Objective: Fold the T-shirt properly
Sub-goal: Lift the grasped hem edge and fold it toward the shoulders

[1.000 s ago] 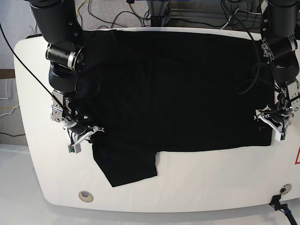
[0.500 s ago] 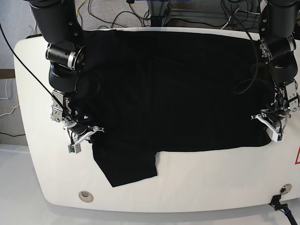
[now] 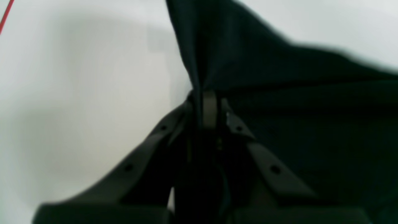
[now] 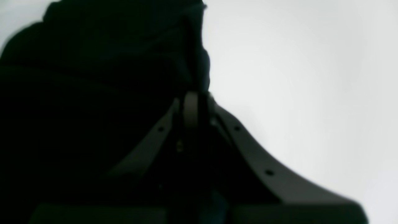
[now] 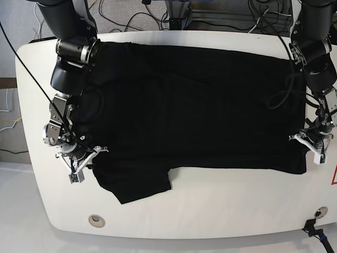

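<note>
Large black cloth T-shirt (image 5: 195, 105) spread flat across white desk (image 5: 221, 211). My left fingers (image 3: 209, 107) and right fingers (image 4: 191, 109) pinch its side edges. Soft, limp; hold hems.

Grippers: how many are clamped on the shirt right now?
2. Left gripper pinches the shirt at its edge on the base view's right; right gripper pinches the opposite edge, near the sleeve.

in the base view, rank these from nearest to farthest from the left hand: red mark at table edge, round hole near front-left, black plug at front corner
1. The red mark, on the table edge just beside the left hand.
2. The black plug, at the front corner below that hand.
3. The round hole, far across on the view's left.
</note>
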`<state>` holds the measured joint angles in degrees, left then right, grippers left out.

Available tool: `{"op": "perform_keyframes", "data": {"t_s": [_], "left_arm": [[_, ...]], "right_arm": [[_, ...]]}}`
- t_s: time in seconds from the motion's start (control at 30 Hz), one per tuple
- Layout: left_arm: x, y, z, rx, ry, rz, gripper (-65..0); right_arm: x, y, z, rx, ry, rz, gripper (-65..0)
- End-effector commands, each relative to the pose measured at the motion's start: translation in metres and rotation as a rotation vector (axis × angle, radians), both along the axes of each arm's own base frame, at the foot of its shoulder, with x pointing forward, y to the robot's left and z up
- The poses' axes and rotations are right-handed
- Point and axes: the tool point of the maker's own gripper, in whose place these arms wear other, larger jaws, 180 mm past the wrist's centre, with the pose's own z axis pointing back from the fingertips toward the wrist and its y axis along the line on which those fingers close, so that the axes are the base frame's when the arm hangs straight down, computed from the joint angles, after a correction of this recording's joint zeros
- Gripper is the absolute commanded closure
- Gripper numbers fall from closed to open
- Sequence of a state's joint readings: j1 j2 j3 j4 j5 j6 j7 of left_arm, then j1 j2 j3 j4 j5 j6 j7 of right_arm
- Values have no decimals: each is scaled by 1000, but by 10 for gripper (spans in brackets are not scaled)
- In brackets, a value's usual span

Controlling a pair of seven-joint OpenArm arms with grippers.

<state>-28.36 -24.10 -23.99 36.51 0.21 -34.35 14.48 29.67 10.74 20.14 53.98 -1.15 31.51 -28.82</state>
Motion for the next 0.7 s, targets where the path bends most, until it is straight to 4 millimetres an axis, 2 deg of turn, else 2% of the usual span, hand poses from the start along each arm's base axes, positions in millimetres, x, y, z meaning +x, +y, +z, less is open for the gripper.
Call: {"op": "perform_keyframes", "data": {"t_s": [0.0,0.1,0.27,0.47,0.6,0.67], "left_arm": [[7,18,22,31,-55,31,0],[-1,20,14,37,-35,30,0],[-25,21,19,138,-29,-12,0],[-64,2,53,238,5,-181,0],[-96,8,80,327,13,-165,0],[-107,-1,81,339,29,-178,0]], "right_arm": [[-2,-20,28,-81,-45,-20,0],[-18,-24,34,-142,-27,-16,0],[-51,-22,39,-226,6,-7,0],[-89,-19,42,-303,50,-1,0],[-115,-19,46,-355,71,1,0],[-127,-12,45,-356,94,3,0]]}}
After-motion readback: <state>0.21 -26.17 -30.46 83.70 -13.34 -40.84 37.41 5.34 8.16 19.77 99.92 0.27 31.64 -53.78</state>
